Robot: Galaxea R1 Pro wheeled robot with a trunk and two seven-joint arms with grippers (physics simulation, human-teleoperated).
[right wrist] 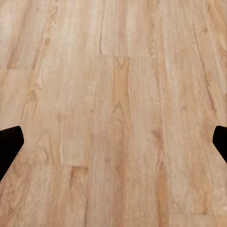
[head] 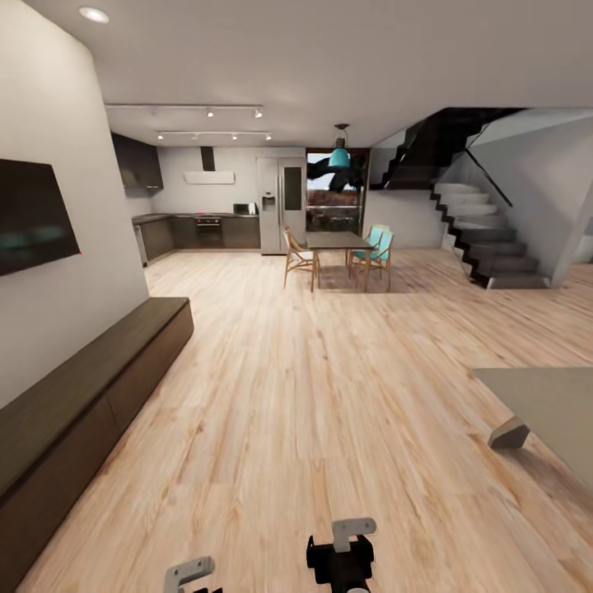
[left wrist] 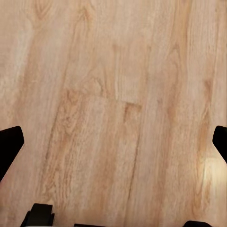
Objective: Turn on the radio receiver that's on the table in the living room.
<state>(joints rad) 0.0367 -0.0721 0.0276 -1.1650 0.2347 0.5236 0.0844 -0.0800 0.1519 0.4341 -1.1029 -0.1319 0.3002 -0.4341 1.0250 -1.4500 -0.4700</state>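
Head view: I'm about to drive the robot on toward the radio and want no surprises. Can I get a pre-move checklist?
1. Table in sight: ok, its corner shows at the right.
2. Radio located: not ok, not on the visible part of the table.
3. Floor ahead free: ok.
4. Bench along the left wall clear of the path: ok.
5. Left gripper empty: ok, fingers wide apart over floor.
6. Right gripper empty: ok.
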